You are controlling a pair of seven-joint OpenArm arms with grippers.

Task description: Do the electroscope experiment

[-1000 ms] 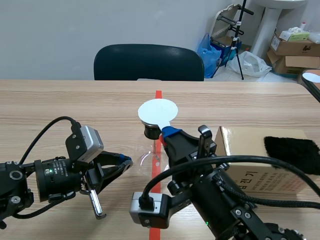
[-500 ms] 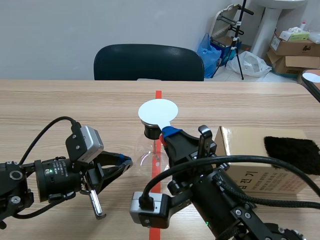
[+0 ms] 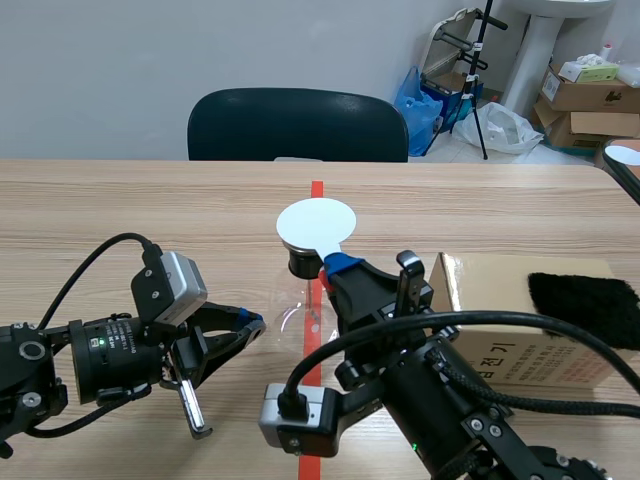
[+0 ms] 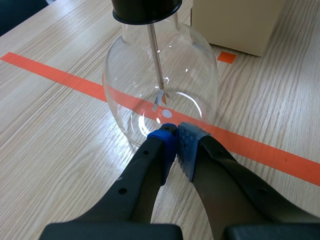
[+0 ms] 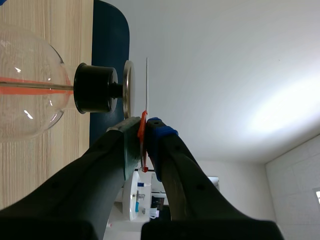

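change: none visible | flask (image 4: 131,87), white disc (image 3: 316,221): no shift | span: last second

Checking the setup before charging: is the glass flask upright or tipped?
Upright: the flask sits base-down on the table, black stopper on top.

Wooden table (image 3: 150,210): glass electroscope flask (image 4: 160,90) upright on orange tape line; cardboard box (image 3: 480,280) near it.

An office-like room, judging by chair (image 3: 297,124) and boxes (image 3: 590,95).
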